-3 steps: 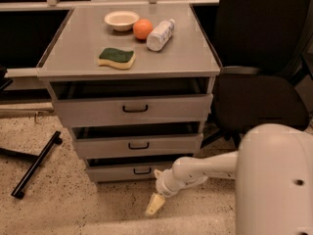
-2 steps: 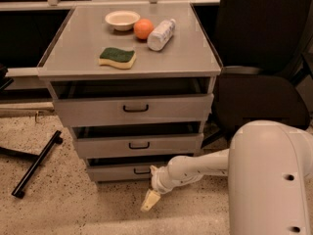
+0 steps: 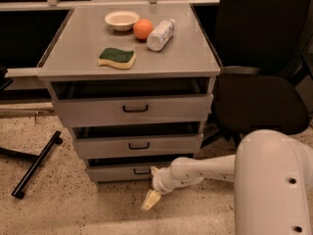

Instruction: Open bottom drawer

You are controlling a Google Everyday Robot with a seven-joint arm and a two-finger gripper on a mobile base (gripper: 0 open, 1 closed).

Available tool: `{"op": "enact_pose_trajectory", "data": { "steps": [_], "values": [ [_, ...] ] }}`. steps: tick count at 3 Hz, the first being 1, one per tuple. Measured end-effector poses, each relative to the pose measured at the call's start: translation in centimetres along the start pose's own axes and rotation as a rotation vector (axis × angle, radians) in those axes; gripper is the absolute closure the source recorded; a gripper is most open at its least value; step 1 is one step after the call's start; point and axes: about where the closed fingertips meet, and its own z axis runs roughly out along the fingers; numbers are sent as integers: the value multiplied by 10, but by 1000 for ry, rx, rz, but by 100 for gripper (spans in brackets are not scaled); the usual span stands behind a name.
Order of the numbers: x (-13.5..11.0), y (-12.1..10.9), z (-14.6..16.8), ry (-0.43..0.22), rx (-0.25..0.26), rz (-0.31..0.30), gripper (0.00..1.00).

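The bottom drawer [image 3: 115, 172] is the lowest and narrowest of three grey fronts in the cabinet. It stands out a little, with a dark gap above it. Its small black bar handle [image 3: 142, 171] is in view, just left of my gripper's upper finger. My gripper [image 3: 149, 200] hangs just in front of and below that handle, its cream fingers pointing down and left toward the floor. The white arm [image 3: 205, 169] reaches in from the lower right.
The mid drawer [image 3: 139, 145] and the top drawer [image 3: 134, 108] also stand slightly out. On the cabinet top lie a sponge [image 3: 117, 58], a bowl [image 3: 122, 19], an orange [image 3: 143, 29] and a bottle [image 3: 161, 34]. A black office chair [image 3: 259, 102] stands right; a black bar [image 3: 36, 163] lies left.
My gripper and forearm have moved left and slightly up, closer to the bottom drawer's handle. The drawers look unchanged.
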Motion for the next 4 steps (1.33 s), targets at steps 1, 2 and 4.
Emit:
{"op": "enact_pose_trajectory", "data": {
  "steps": [1, 2, 4],
  "values": [
    [12, -7, 42, -105, -35, -9, 0],
    [23, -14, 91, -187, -61, -16, 0],
    [30, -99, 108, -268, 90, 3, 0]
  ]
}}
